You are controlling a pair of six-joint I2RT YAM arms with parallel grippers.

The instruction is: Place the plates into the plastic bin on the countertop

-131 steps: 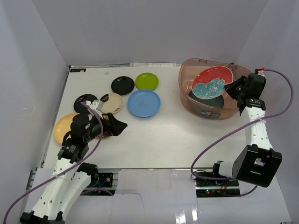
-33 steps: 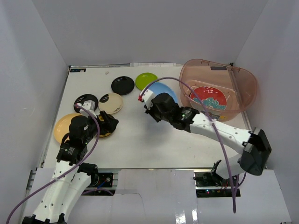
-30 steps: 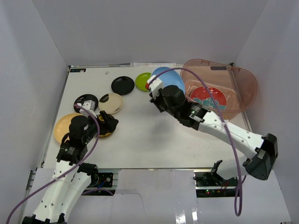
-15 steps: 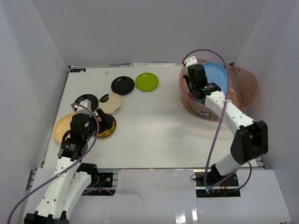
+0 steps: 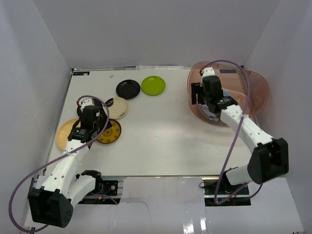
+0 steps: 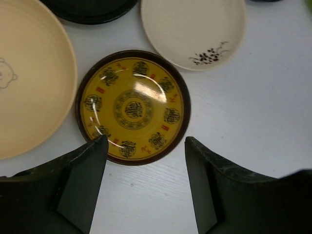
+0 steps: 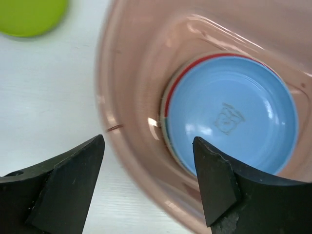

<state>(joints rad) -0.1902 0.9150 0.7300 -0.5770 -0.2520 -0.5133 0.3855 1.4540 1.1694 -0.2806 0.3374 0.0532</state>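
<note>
Light blue plate (image 7: 229, 114) lies flat in bin (image 7: 127, 73); my right jaws spread above it, empty. Left jaws spread above amber plate (image 6: 132, 107), empty.

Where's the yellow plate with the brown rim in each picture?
Top external: the yellow plate lies at the left side of the countertop, low in the group of plates.
Left wrist: it sits in the middle of the picture, just above the two dark fingers.
Right wrist: not in it.
Landmark: the cream plate with the black sprig lies just beyond it in both views.
</note>
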